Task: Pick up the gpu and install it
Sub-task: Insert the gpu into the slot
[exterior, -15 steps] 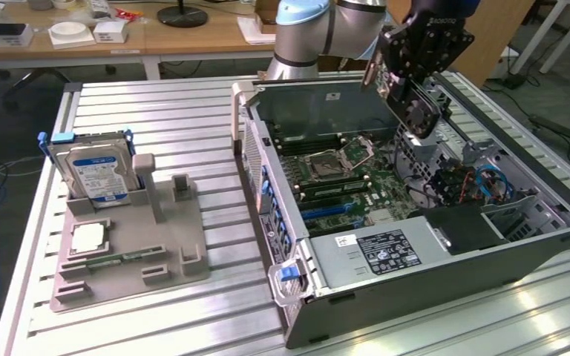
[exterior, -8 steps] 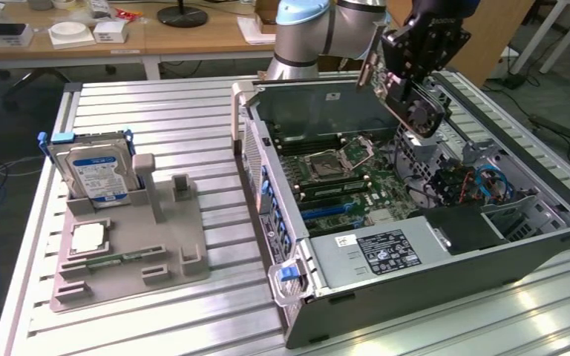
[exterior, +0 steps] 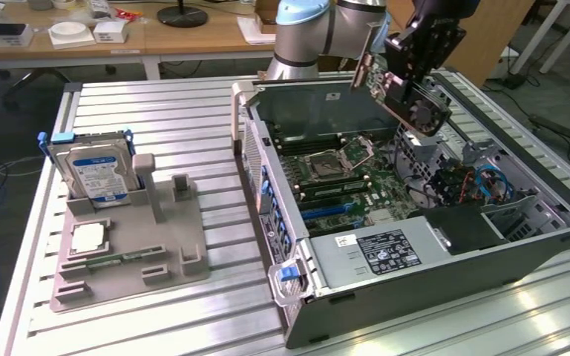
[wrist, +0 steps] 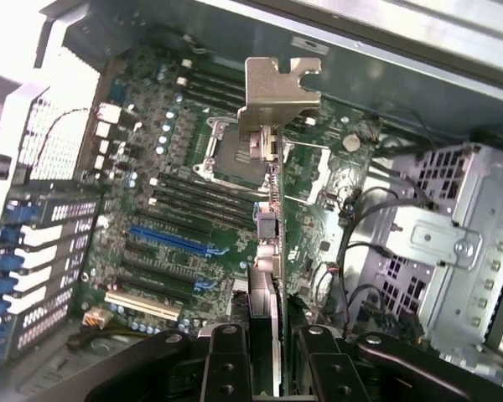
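Closest to my wrist camera, the pickup half of the job looks done: the gpu (wrist: pixel 270 243) is off the table and in the gripper (wrist: pixel 266 339), carried in the air. The install half is left, as I judge it, since the card touches nothing but the fingers (wrist: pixel 226 356).

The jaws stand partly closed, clamped on the two faces of the card with no gap I can make out. I see the card edge-on, running away from the fingers to its silver bracket (wrist: pixel 278 84) at the far end.

Beyond the card lies the motherboard (wrist: pixel 163 180), with the long blue slot (wrist: pixel 172 240) bare and the CPU socket (wrist: pixel 233 151) further in. The card hangs clear above all of it.

From the exterior view, the gripper (exterior: pixel 404 74) holds the gpu (exterior: pixel 415 104) tilted over the back of the open computer case (exterior: pixel 414 297), above its rim rather than down among the components.

Farthest off, towards the exterior view's left, the grey holder tray (exterior: pixel 131 256) sits well apart from the case, with the hard drive (exterior: pixel 95 172) upright in it.
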